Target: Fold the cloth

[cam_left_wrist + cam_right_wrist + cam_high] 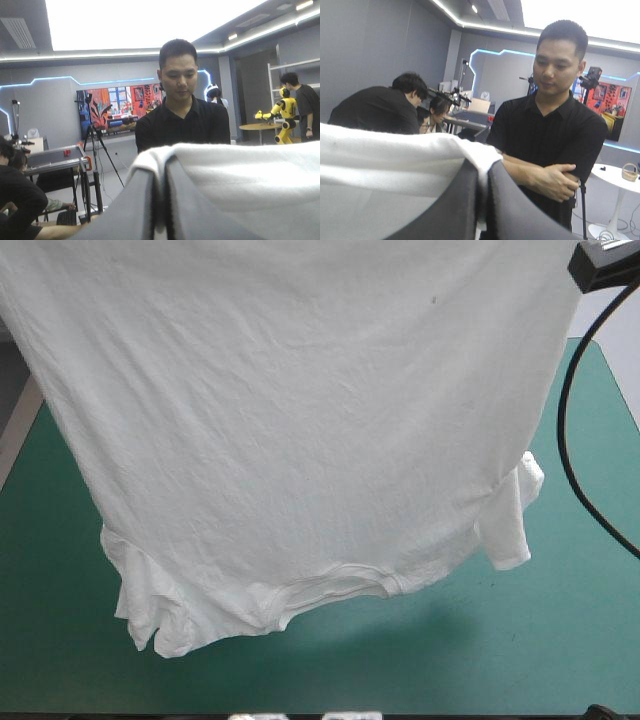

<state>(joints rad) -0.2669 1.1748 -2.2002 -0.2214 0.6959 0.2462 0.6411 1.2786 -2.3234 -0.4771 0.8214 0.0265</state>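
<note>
Closest to the high view, the T-shirt (300, 420) hangs as a wide white sheet, filling most of the picture and hiding the left arm and most of the right. It hangs upside down: the collar (340, 590) is at the lowest edge, with one short sleeve (150, 610) drooping toward the table's left side and the other sleeve (510, 520) toward the right. The hem must be up top, out of sight. The left gripper (161, 167) has its black fingers (135, 210) all but closed, with a fold of white cloth pinched between them and draping off to one side. The right gripper (481, 172) is the same, nearly closed on a rolled edge of the shirt, the cloth running off toward the other arm. Both wrists are raised high enough that their views look level into the room, so the arms appear to be lifted and spread wide, holding the sheet taut between them. Beyond and below is the teal-green cover (580, 640), with a shadow under the collar. I cannot tell whether the collar touches the table or hangs just above it. Judged step: the shirt is lifted and stretched open for laying out, and no fold has been made yet. The next move likely calls for lowering both arms together, collar end first, and keeping the tension even so the shirt lies flat without bunching at the sleeves.
</note>
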